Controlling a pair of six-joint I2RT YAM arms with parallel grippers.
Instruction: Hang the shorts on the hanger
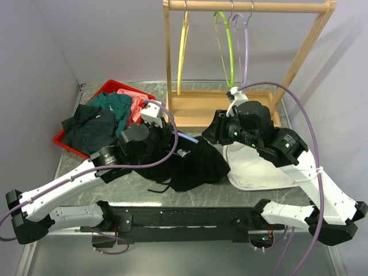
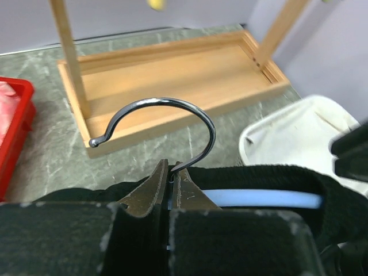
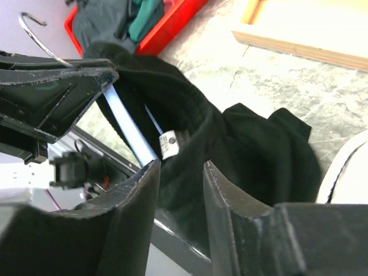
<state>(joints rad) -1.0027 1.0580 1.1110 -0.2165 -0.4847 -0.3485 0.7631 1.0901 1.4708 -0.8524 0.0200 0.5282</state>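
Observation:
My left gripper is shut on the neck of the light-blue hanger, just under its metal hook. The black shorts have their waistband drawn over the hanger's bar. In the top view my left gripper holds the hanger above the table, and the shorts hang from it onto the table. My right gripper has its jaws a narrow gap apart with the shorts' waistband loose beyond the tips. A white label shows inside the waistband. The right gripper is at the hanger's right end.
A red bin at the back left holds dark green clothes and a pink cloth. A wooden rack with a tray base carries yellow, bright green and lilac hangers. A white cloth lies at the right.

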